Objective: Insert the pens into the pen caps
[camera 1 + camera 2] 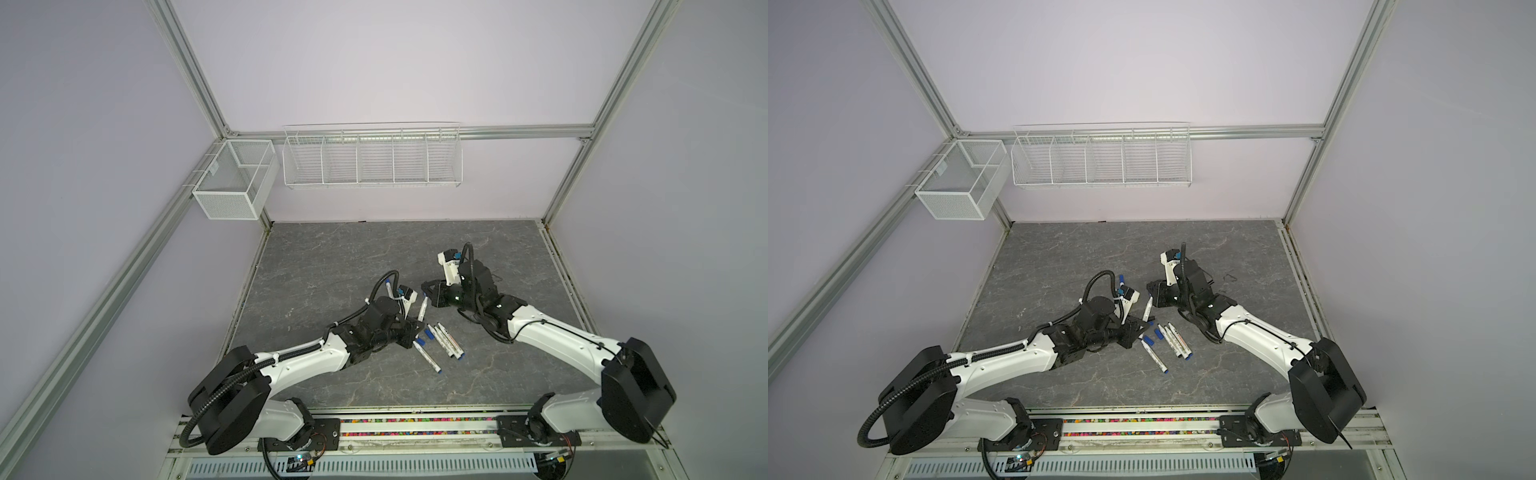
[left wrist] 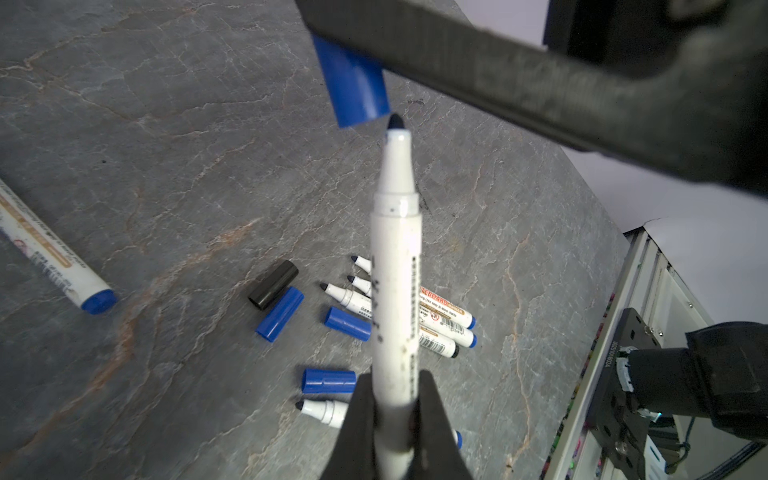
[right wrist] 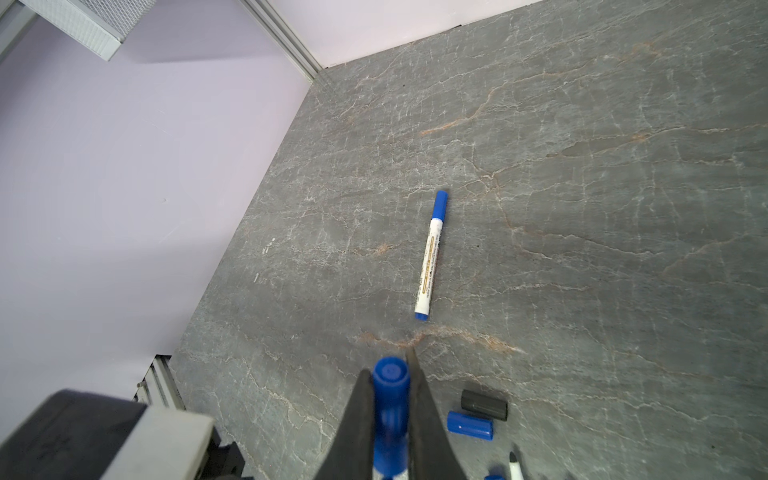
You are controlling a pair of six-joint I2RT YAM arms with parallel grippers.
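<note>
- Pen (image 2: 395, 257) in hand: a white barrel with smudged print and a bare dark nib (image 2: 395, 121). It hangs over mid-table, just far of the loose pile, clenched near its tail by the left gripper (image 2: 397, 386).
- Blue cap (image 2: 353, 83) is pinched by its sides in the right gripper (image 3: 388, 370), its open mouth facing the nib.
- As I judge it, the step in hand is seating the nib in the cap. The nib sits at the rim of the mouth, off to one side and not yet inside, and the cap looks tilted against the barrel's line. Best to bring the two axes into line, centre the nib, then push straight. A skewed push could twist the cap in the jaws.
- Loose pens (image 2: 446, 311), four of them uncapped, lie on the table (image 3: 582, 208) near-right of the held one. Three blue caps (image 2: 280, 313) and one black cap (image 2: 273, 284) lie beside them.
- One capped pen (image 3: 430, 253) lies apart, near mid-table, beyond the loose pile.
</note>
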